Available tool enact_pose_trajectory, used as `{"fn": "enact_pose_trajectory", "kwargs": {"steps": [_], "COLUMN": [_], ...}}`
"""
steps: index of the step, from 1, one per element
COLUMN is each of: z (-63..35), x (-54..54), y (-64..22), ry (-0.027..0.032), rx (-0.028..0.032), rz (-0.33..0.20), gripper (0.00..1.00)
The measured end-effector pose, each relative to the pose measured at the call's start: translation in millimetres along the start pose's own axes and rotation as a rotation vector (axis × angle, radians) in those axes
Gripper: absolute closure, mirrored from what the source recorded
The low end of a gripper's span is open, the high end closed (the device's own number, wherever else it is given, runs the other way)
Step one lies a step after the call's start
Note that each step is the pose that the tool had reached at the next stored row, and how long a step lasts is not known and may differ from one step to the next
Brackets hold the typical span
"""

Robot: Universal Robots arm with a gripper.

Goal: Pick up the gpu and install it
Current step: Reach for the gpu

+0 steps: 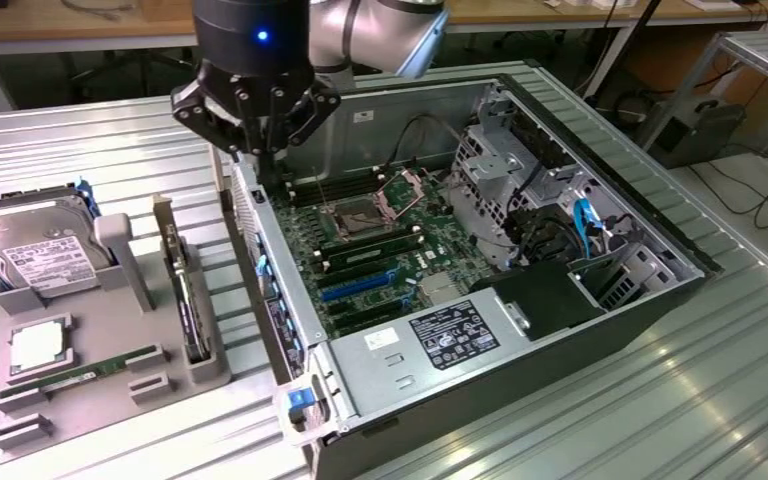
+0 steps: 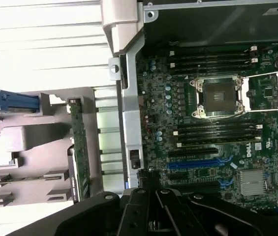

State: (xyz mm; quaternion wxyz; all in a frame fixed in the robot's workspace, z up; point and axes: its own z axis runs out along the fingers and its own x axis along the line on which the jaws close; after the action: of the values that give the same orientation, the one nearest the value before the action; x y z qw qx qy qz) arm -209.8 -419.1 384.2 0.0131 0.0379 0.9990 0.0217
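One gripper (image 1: pixel 267 172) (image 2: pixel 147 191), clenched on nothing, hangs over the near wall of one open case (image 1: pixel 398 105). One gpu (image 1: pixel 193 300) (image 2: pixel 79 147) stands edge-on in one grey holder (image 1: pixel 104 405), below the gripper, outside the case and apart from it. One hard drive (image 1: pixel 31 250), partly hidden by the holder; one memory stick (image 1: pixel 84 375). The gpu's bracket is hard to make out.

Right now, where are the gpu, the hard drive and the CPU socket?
gpu (image 1: pixel 193 310): exterior view, middle of its upper edge.
hard drive (image 1: pixel 40 264): exterior view, its white label.
CPU socket (image 2: pixel 216 96): wrist view, socket centre.
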Motion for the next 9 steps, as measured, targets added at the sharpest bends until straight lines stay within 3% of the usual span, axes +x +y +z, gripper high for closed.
{"fn": "enact_pose_trajectory", "kwargs": {"steps": [9], "z": [9.5], "x": [43.9], "y": [-7.1], "ry": [-0.0001], "rx": [-0.0001], "rz": [0.0], "gripper": [0.89]}}
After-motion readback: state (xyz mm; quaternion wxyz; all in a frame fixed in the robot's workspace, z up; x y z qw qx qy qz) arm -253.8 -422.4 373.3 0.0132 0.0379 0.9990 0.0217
